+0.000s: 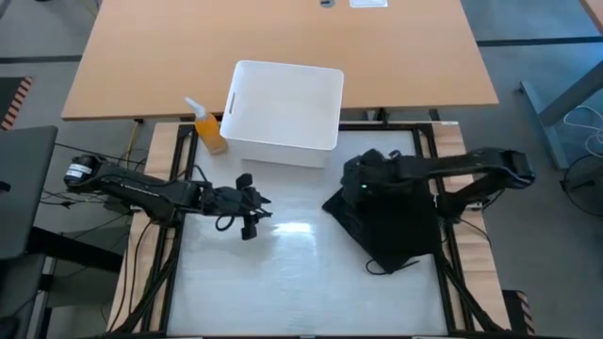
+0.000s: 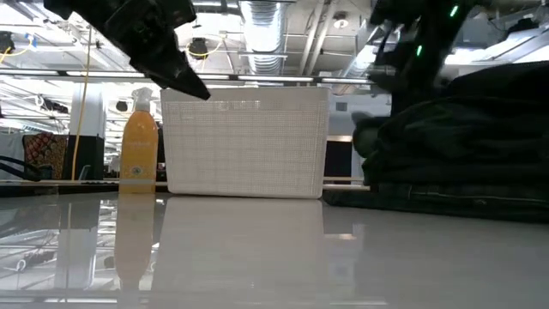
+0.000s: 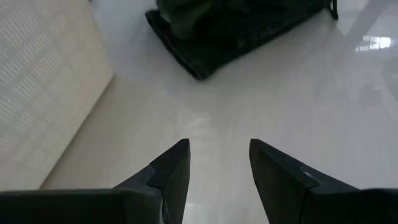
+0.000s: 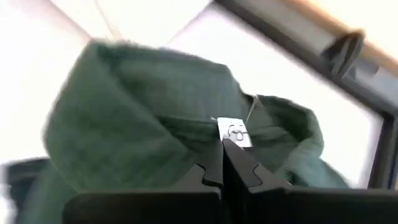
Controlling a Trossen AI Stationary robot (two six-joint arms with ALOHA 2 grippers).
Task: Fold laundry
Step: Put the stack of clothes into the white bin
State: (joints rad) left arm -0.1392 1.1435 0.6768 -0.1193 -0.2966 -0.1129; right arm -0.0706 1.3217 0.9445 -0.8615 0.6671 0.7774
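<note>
Two arms in the high view: left gripper [image 1: 247, 209] hovers over bare table [image 1: 283, 273], right gripper [image 1: 363, 181] sits on the laundry [image 1: 391, 221] at the table's right. White bin [image 1: 283, 113] looks empty. Low view: pile beside bin, orange spray bottle [image 2: 139, 154] at the bin's other side. Left wrist view: jaws parted, nothing held. Right wrist view: jaws clenched on the green shirt [image 4: 143, 137] collar, probably near the label [image 4: 235, 132]; lift slowly so only the shirt comes free.

You get bright overhead light glaring off the glossy white table [image 1: 283, 273]; the dark green collared shirt [image 4: 124, 124] looks motion-blurred.
</note>
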